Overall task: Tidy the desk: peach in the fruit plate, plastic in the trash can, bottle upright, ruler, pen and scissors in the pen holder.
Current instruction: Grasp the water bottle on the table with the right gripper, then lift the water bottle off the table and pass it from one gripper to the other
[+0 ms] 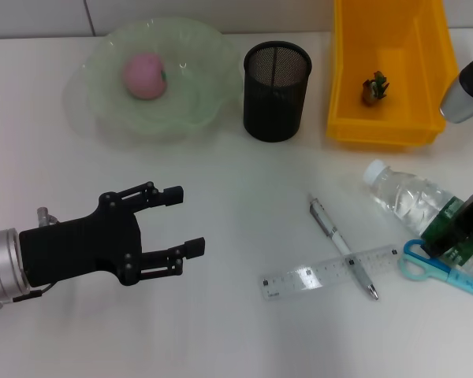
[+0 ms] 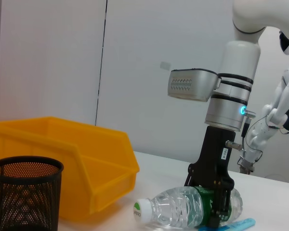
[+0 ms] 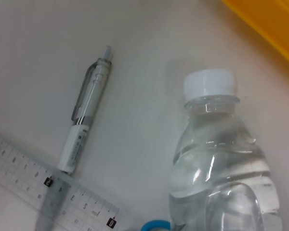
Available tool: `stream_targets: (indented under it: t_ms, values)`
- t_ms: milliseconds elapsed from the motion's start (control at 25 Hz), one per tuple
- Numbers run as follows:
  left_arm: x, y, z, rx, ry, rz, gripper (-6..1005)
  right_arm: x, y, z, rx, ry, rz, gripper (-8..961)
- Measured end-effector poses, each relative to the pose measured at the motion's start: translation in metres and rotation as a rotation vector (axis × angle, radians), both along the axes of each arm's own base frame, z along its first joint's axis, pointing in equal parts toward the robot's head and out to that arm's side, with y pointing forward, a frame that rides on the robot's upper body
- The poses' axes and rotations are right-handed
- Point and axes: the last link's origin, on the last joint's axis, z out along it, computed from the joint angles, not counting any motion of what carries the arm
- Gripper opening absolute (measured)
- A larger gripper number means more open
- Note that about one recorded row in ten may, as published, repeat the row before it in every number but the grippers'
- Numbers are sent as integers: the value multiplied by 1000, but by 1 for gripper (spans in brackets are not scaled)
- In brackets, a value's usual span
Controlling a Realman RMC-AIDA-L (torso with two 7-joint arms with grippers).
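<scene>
Two steps done: peach (image 1: 145,75) in fruit plate (image 1: 191,110), plastic scrap (image 1: 374,87) in yellow bin (image 1: 347,79). Left: water bottle (image 1: 406,193) lying, right gripper (image 2: 216,204) jaws straddling it, pinch unclear; ruler (image 1: 315,276), pen (image 1: 339,242), scissors (image 1: 422,264) on desk (image 1: 236,213); mesh pen holder (image 1: 277,91) empty. Left gripper (image 1: 188,220) jaws spread, idle.

surface: white table (image 1: 221,331) | backdrop: pale panelled wall (image 2: 135,72) with dark seam

A: Peach (image 1: 145,75)?
B: Pink, in the pale green fruit plate (image 1: 102,106), 11 o'clock.
A: Holder, bin?
B: Black mesh pen holder (image 1: 277,90) upright at 12. Yellow trash can (image 1: 382,126) at 1, crumpled plastic (image 1: 375,87) inside.
A: Rest?
B: Clear bottle (image 1: 402,194) on its side, 3 o'clock, white cap twd 10. Pen (image 1: 343,247) lies across the clear ruler (image 1: 329,272), approx 4. Blue scissors (image 1: 422,263) beside the bottle, partly hidden.
</scene>
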Motion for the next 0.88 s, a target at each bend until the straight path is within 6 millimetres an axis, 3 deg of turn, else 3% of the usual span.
stream_targets:
  t_ms: [440,880]
  values:
    - [1,1,-1,1,-3,-2,814,3,-1,-5,-7,-20,17,795]
    - [0,-1,-1,8,-8,2,814,-2,-10,5,27,55,91,793]
